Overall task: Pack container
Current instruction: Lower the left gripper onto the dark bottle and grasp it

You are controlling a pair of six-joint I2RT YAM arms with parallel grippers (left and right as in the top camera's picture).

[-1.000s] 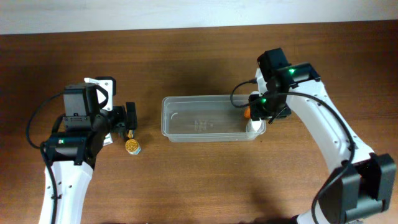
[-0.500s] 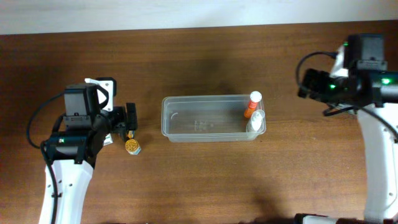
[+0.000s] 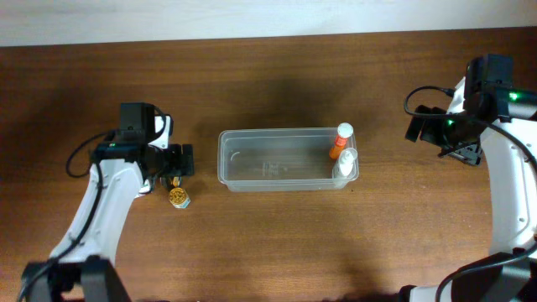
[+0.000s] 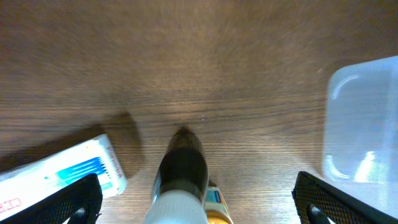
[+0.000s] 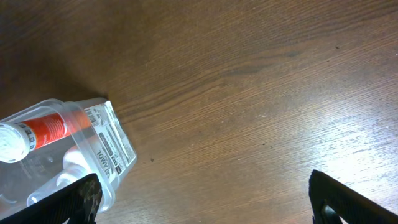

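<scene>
The clear container lies in the middle of the table. At its right end stand an orange bottle with a white cap and a white bottle. My right gripper is open to the right of the tub, with only bare wood between its fingers. The wrist view shows the container's corner and the orange bottle. My left gripper is open left of the tub. A dark bottle with a whitish top stands between its fingers without touching them.
A small yellow-capped bottle stands just in front of the left gripper, and shows as a yellow cap beside the dark bottle. A white and blue box lies to its left. The container's left end is at the right.
My right gripper has let go of the orange bottle inside the container and pulled back to the right, open. The left arm has shifted a little to the right.
</scene>
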